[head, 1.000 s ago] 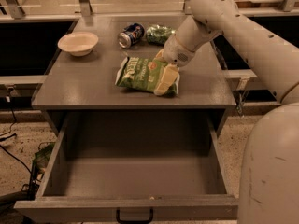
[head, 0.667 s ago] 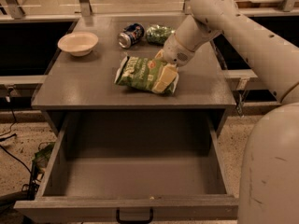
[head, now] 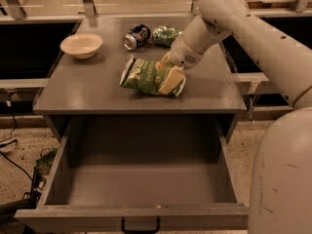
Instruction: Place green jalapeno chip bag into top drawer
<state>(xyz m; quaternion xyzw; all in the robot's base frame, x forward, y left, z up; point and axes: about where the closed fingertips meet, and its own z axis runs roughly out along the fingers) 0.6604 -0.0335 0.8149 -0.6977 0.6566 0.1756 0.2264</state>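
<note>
- A pale bowl (head: 81, 45) stood at the far left of the bench (head: 87, 91), well clear of the work.
- A drink can (head: 136, 36) lay on its side near the back edge, apart from the bag.
- The green jalapeno chip bag (head: 144, 74) lay flat at mid-bench, not yet in the drawer. Its position matched that of a second ago; no lift was observed.
- A smaller crinkled green packet (head: 165, 35) sat just right of the can and was not the item required.
- The hand (head: 171, 77) was down on the right end of the chip bag, in contact with it and in the same place as a second earlier. It had just closed on the bag.
- The arm (head: 243, 28) reached in from the upper right.
- The top drawer (head: 146, 212) stood fully pulled out below the bench, its interior bare, its handle (head: 140, 226) at front centre.
- Assessment: the grasp stage appeared just completed; lifting, carrying forward and releasing over the drawer remained outstanding.
</note>
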